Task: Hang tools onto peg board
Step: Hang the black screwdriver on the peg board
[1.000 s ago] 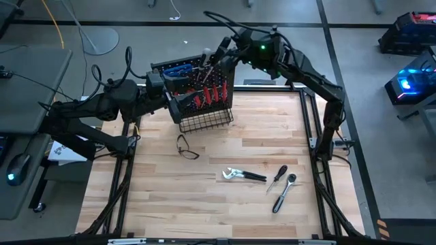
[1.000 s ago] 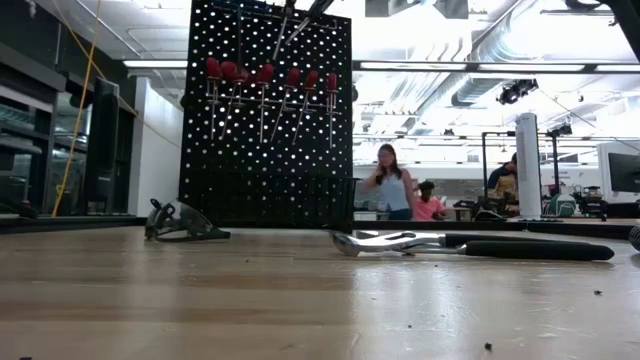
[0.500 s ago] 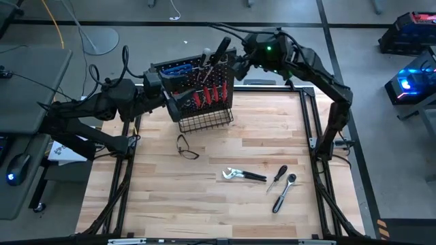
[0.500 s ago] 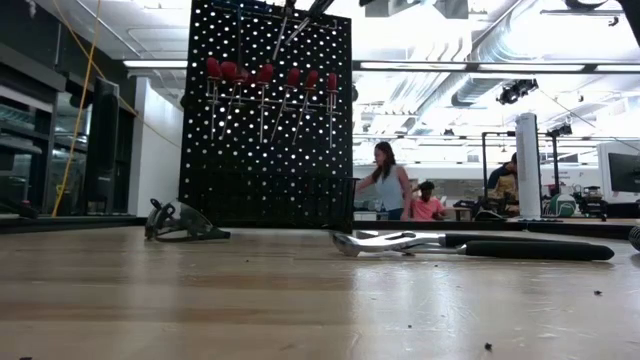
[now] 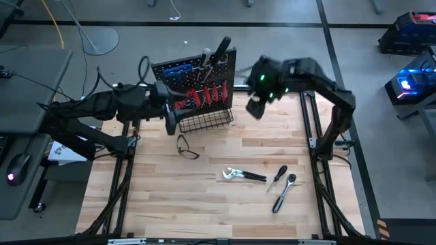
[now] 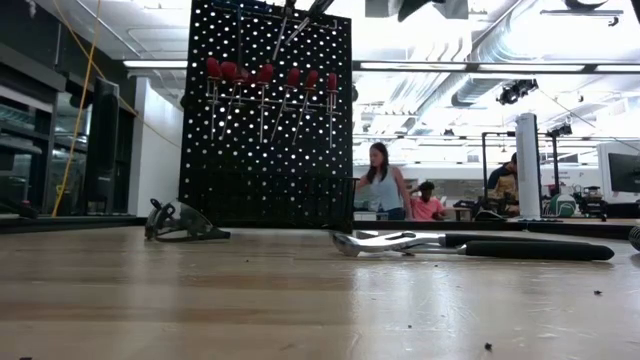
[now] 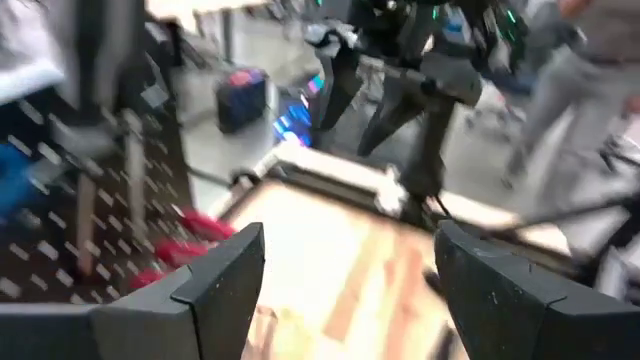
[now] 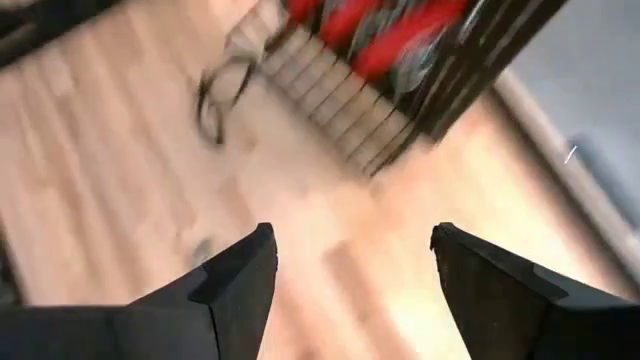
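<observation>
The black peg board [image 5: 194,82] stands at the table's far side, a wire basket [image 5: 206,121] along its bottom. Red-handled screwdrivers [image 5: 204,95] hang from its hooks, with a blue-handled tool [image 5: 178,69] and a black-handled tool [image 5: 221,49] near its top. Flat on the wood lie the pliers [image 5: 242,175], a black-handled screwdriver [image 5: 277,177] and the chrome ratchet [image 5: 284,192]. My left gripper [image 7: 345,270] stands open beside the board's left end. My right gripper [image 8: 350,270] hangs open over bare wood to the right of the board, tipped downward.
A pair of dark-framed glasses lies in front of the basket. The wood between the board and the pliers [image 6: 470,243] is bare. Metal frame rails [image 5: 313,129] run along the table's sides. People [image 6: 380,180] are in the room behind.
My right gripper has drawn away from the top of the peg board, going toward the table's right and near edges and down, and has tipped from nearly level to pointing down at the wood. My left gripper has tipped a little downward beside the board. The tools have not moved.
</observation>
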### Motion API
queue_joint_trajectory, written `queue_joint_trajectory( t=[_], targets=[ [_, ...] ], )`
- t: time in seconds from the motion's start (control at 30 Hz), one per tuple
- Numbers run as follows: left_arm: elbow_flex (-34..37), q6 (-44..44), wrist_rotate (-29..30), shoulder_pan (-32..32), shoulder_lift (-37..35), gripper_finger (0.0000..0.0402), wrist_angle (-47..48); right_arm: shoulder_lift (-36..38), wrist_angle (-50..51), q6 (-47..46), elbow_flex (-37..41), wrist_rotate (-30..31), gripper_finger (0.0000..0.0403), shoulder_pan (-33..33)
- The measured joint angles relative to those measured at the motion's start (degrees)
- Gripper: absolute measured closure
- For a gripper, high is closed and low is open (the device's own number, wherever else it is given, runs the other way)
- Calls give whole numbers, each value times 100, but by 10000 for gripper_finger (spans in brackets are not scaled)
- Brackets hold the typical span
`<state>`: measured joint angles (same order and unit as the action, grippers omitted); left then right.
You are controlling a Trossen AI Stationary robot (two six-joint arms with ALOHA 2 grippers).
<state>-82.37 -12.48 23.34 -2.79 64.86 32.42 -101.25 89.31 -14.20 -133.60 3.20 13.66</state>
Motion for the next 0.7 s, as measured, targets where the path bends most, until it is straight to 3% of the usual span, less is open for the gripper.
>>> queue_joint_trajectory(
  t=[0.17,0.3,0.53,0.7],
  targets=[
    [0,-96,-499,0,0,133,502,88,19,-1758,967,-585,147,-778],
    [0,-91,-725,2,-7,133,623,151,0,-3362,2437,-820,147,-1540],
    [0,-155,-1000,0,-11,133,925,160,-1271,-6666,4897,-1687,147,-2830],
    [0,-254,-1041,2,-11,133,1046,168,-1926,-8503,5952,-1761,147,-3406]
  ],
)
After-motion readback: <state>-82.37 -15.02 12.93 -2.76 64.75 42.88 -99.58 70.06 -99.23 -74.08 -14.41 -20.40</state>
